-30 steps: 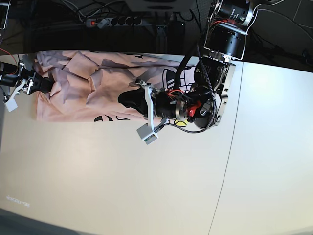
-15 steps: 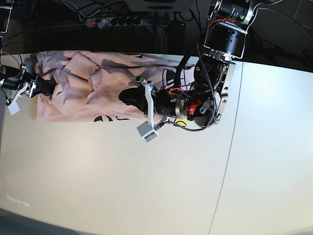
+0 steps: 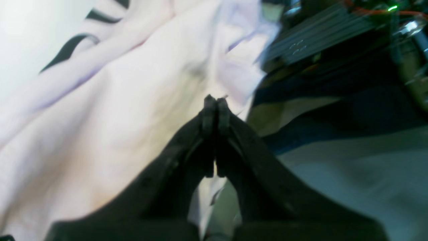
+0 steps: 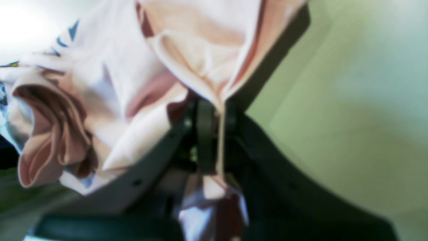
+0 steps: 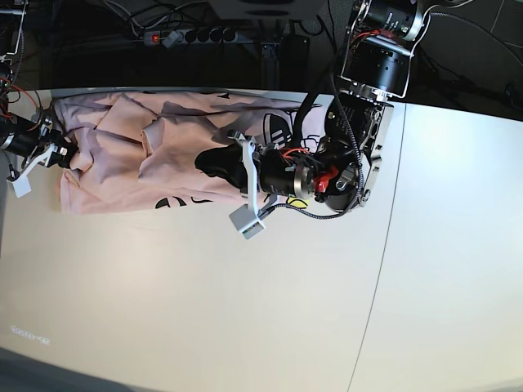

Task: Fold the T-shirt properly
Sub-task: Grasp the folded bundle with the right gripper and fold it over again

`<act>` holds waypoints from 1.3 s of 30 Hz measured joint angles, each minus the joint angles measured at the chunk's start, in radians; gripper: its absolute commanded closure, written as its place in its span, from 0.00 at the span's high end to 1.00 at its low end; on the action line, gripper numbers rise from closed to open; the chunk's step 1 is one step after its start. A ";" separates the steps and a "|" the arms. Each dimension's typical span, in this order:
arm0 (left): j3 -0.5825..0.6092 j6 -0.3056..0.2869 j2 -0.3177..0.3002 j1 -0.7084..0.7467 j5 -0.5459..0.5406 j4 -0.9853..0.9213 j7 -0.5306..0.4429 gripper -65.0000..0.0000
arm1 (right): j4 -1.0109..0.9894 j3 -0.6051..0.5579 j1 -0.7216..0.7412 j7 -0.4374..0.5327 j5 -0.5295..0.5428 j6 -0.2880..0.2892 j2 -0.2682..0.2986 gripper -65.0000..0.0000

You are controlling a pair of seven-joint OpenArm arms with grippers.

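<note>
The pale pink T-shirt (image 5: 122,167) lies rumpled along the table's far left, with black lettering (image 5: 176,198) showing at its near edge. My right gripper (image 5: 67,155) is at the shirt's left end, shut on a pinched fold of pink cloth (image 4: 214,67); the fabric runs down between its fingers (image 4: 204,134). My left gripper (image 5: 204,161) rests low over the shirt's middle. In the left wrist view its fingertips (image 3: 214,103) are pressed together at the edge of the cloth (image 3: 117,117), and how much cloth they hold is hard to see.
The white table (image 5: 204,310) has a seam (image 5: 382,245) running down its right part. Behind its far edge lie a power strip (image 5: 181,35) and cables. The left arm's body (image 5: 343,163) hangs over the shirt's right end.
My right gripper has gone from open to shut on the shirt's left end, and the cloth there has bunched and shifted slightly. The left arm has barely moved.
</note>
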 measured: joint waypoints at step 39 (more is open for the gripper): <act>-0.245 -0.041 -0.167 0.124 -0.095 -0.150 -0.138 0.00 | 0.268 0.145 0.005 -0.142 0.054 0.008 0.060 0.00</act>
